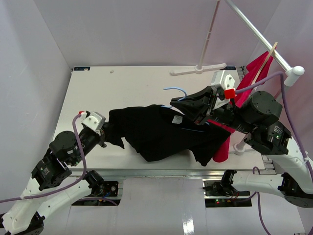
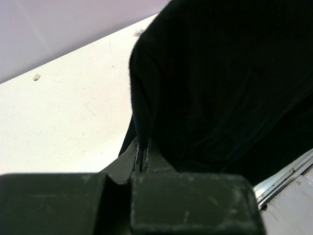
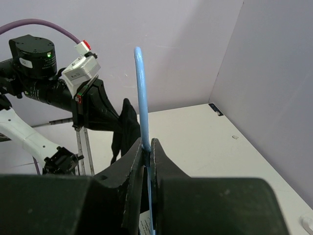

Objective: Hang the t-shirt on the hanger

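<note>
The t-shirt (image 1: 156,134) spans the middle of the top view above the table (image 1: 122,83). Its white neck label (image 1: 177,119) faces up just below the right gripper (image 1: 178,105). The left gripper (image 1: 104,133), at the left of that view, is closed on the shirt: the left wrist view shows an edge of black cloth pinched between its fingers (image 2: 159,162). This grip appears intended to draw the fabric out toward the left, so that the body of the shirt is spread rather than bunched while the hanger is worked in. The right gripper is clamped on the hanger (image 3: 140,88). In the right wrist view the blue wire rises from between the closed fingers and curves up the centre of the frame. Holding the wire near the hook probably gives control of the hanger's angle. In the top view the hook shows, just above and left of the right gripper, and so do parts of the wire at the neck opening. The rest is hidden, so how far the hanger sits inside the shirt cannot be told. A red shirt (image 1: 257,68) hangs at the upper right, apart from the work.
</note>
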